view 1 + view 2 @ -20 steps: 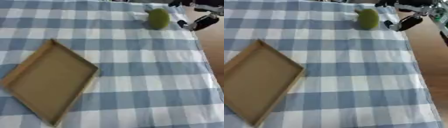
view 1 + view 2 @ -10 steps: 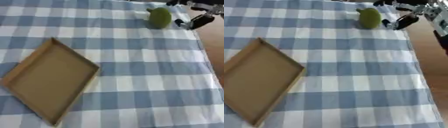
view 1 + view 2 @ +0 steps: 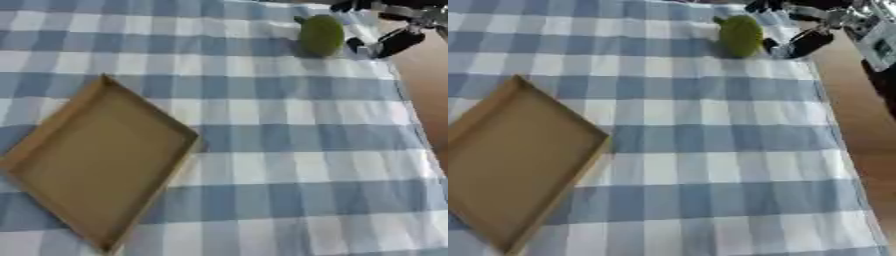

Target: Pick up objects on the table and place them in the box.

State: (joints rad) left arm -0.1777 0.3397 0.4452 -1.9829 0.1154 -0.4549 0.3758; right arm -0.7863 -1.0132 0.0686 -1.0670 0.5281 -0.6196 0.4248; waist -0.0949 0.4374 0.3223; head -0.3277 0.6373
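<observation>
So on the left there's a shallow brown cardboard box (image 3: 96, 162), open on top, sitting skewed like a diamond with one corner pointing away from the robot. Nothing inside it that I can see.

Moving right, far corner of the counter: a green oval fruit-looking object (image 3: 321, 35), a bit blurry. Its long axis runs roughly away from the robot, slightly tilted, with a little nub at the far-left top end. It's well apart from the box.

Just beside it on the right is the robot's right hand (image 3: 802, 42), black with silver bits, fingers spread wide around the object's right side and holding nothing; can't tell if it's touching.

The counter is covered in a blue and white checked cloth (image 3: 289, 150). Past its right edge there's brown wooden floor (image 3: 859, 110).
</observation>
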